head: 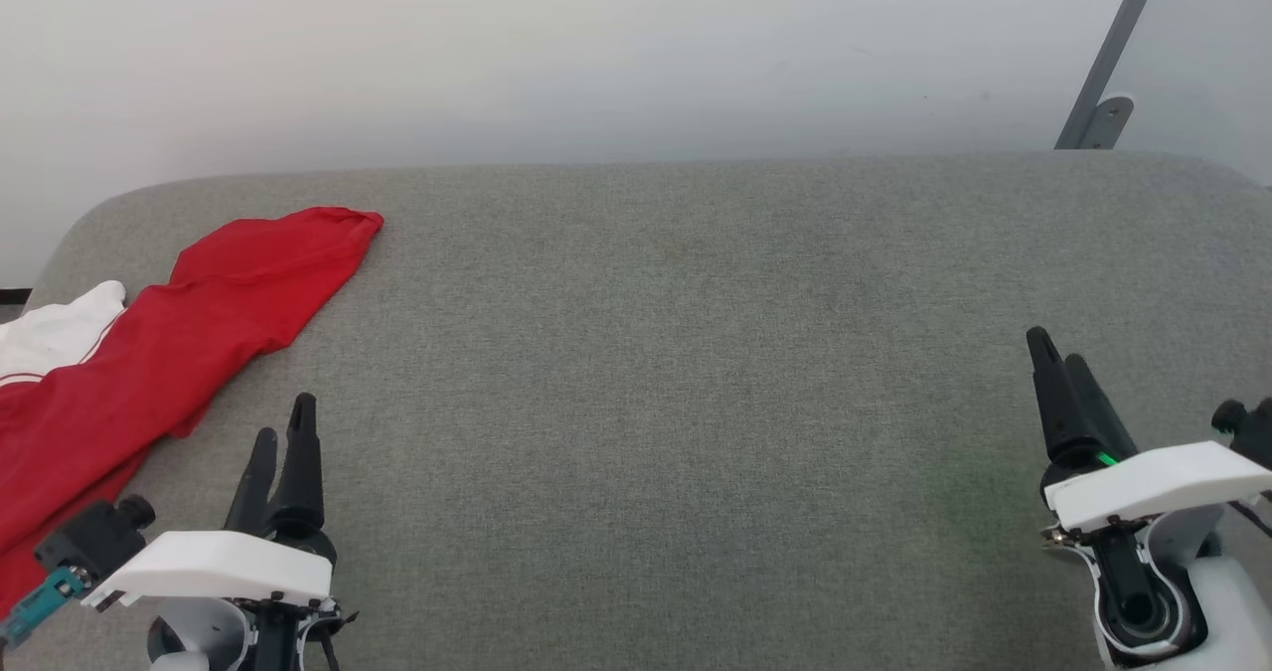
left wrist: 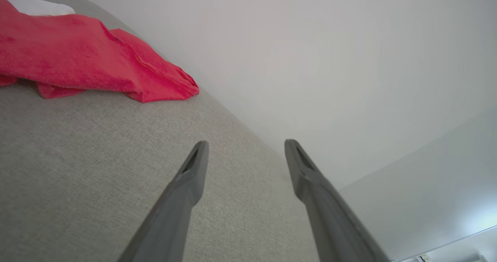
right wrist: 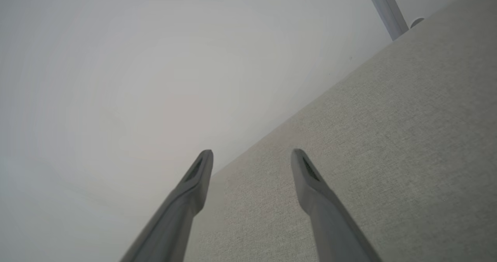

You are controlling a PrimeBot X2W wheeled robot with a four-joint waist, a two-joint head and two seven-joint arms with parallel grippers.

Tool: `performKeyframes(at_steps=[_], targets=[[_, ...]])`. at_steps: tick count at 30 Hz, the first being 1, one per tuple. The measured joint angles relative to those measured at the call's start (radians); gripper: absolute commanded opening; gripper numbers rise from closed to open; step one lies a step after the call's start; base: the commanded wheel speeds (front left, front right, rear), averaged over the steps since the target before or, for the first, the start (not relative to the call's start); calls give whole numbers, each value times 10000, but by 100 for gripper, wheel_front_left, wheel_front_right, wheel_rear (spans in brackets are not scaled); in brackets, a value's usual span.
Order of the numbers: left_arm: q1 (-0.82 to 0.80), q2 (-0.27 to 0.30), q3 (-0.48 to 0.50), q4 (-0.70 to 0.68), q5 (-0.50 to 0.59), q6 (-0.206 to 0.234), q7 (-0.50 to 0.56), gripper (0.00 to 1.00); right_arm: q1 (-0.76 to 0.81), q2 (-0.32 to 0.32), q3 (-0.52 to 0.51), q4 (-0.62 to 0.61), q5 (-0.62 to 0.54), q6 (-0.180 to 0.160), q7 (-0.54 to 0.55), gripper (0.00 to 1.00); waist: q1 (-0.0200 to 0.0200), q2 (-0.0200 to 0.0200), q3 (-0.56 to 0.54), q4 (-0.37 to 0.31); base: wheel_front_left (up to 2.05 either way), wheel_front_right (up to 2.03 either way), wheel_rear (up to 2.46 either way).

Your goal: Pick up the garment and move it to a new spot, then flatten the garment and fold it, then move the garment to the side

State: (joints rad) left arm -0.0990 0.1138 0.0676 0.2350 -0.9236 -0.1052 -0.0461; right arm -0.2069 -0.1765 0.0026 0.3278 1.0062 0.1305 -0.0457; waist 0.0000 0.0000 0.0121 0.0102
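The garment (head: 189,333) is a red cloth with a white panel, lying crumpled at the left edge of the grey fabric surface (head: 676,373) and running off the head view's left side. The left wrist view has the garment (left wrist: 77,56) at upper left, well clear of the fingers. My left gripper (head: 284,417) hovers at the lower left, just right of the cloth, open and empty. Open and empty too, my right gripper (head: 1051,351) stands at the far lower right. From the wrists, the left gripper (left wrist: 245,145) and the right gripper (right wrist: 251,155) both show spread fingers.
A pale wall (head: 596,45) rises behind the surface's rounded far edge. A grey metal strut with a bracket (head: 1105,84) leans at the back right. The wide middle of the grey surface lies between my two grippers.
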Motion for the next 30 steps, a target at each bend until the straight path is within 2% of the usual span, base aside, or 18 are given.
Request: performKeyframes(at_steps=[12,30], targets=[[-2,286,-366,-58,1914,174,-403,100,-351,-136,63,334,-2548,0,-410,100,0,0,13,39,0,0,0],[-159,665,-834,245,3940,345,-922,100,-660,-297,92,763,-5032,0,-915,100,0,0,14,35,0,0,0]])
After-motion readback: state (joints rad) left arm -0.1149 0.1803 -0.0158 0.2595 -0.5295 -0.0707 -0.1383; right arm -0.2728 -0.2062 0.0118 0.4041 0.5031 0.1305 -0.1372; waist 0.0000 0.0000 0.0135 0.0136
